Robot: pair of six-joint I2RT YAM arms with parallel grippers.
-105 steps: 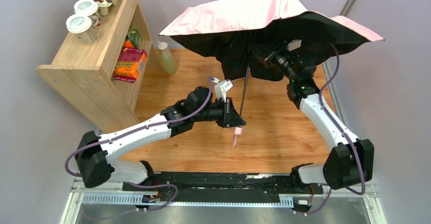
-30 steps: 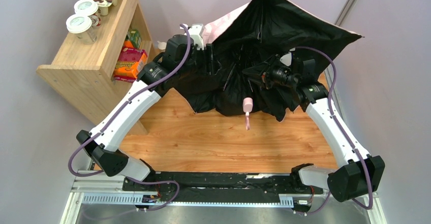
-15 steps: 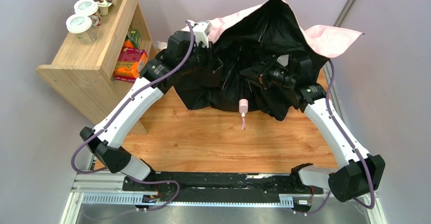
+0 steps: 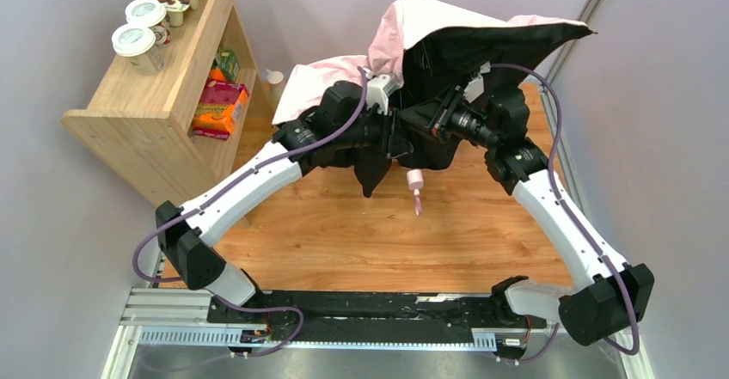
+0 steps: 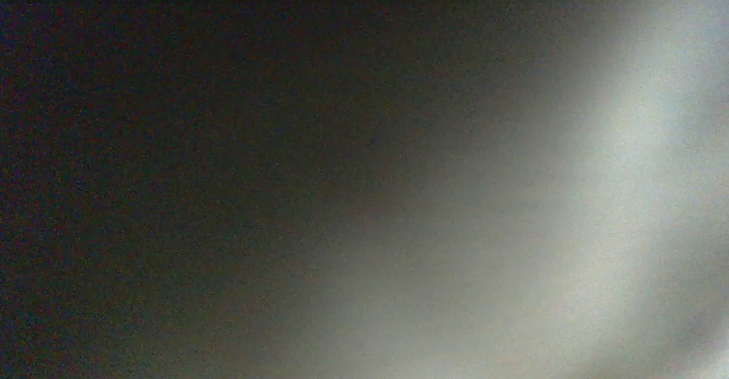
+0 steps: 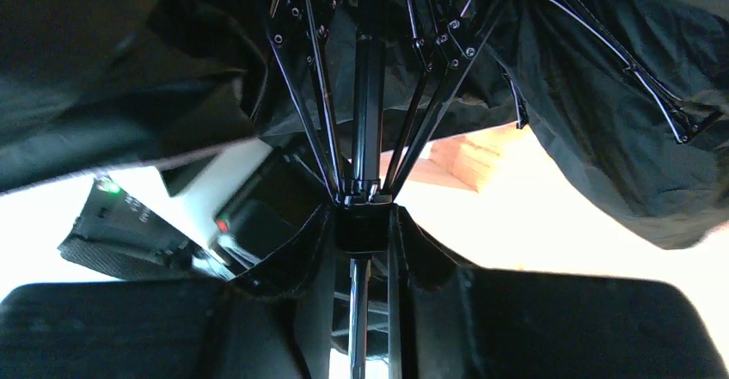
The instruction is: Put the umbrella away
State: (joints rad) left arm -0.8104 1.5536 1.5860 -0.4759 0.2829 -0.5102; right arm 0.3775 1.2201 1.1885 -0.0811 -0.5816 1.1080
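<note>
Pale lilac walls close in a wooden tabletop (image 4: 344,233), with a wooden shelf (image 4: 146,113) at its left edge carrying yogurt cups (image 4: 137,48) on top and boxes inside. The umbrella (image 4: 447,22) is held in the air over the far half of the tabletop, half collapsed, its pink canopy rumpled above and black lining sagging below. Its pink handle (image 4: 415,179) hangs down toward the camera with the strap (image 4: 418,203) dangling beneath it. The right tool (image 4: 427,121) reaches in from the right and is closed on the thin black shaft (image 6: 358,327) just below the hub where the ribs meet. The left tool (image 4: 394,137) is in front of the black fabric. Its own camera shows only a dark blur, so I cannot tell whether it is open or closed.
</note>
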